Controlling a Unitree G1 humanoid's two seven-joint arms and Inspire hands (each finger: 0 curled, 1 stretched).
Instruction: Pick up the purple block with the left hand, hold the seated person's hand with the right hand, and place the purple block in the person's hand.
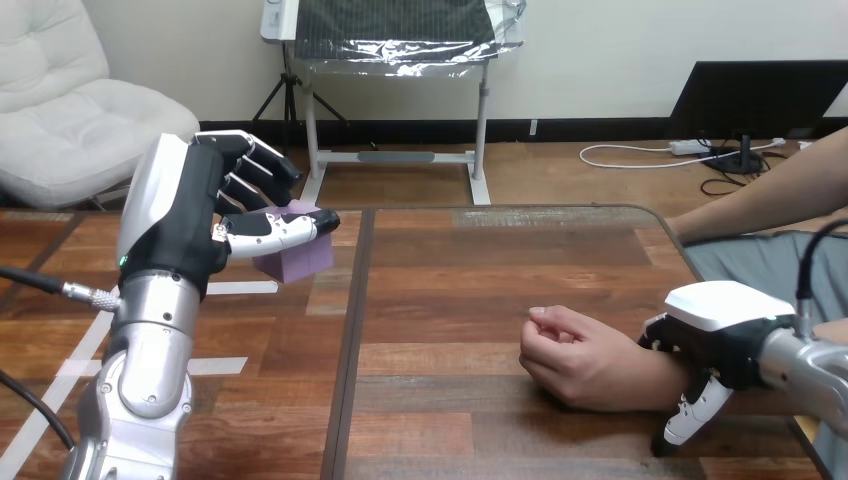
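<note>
while our left hand (190,235) clamps the purple block (300,258) aloft, our right hand (720,330) curls round the person's wrist (648,365) to steady the person's hand (575,355).

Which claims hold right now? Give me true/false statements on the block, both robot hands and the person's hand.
1. The left hand holds the purple block above the table. True.
2. The block lies in the person's hand. False: it is in the left hand, well apart from it.
3. The right hand is curled round the person's wrist. True.
4. The person's hand is open flat. False: its fingers are curled in.
</note>
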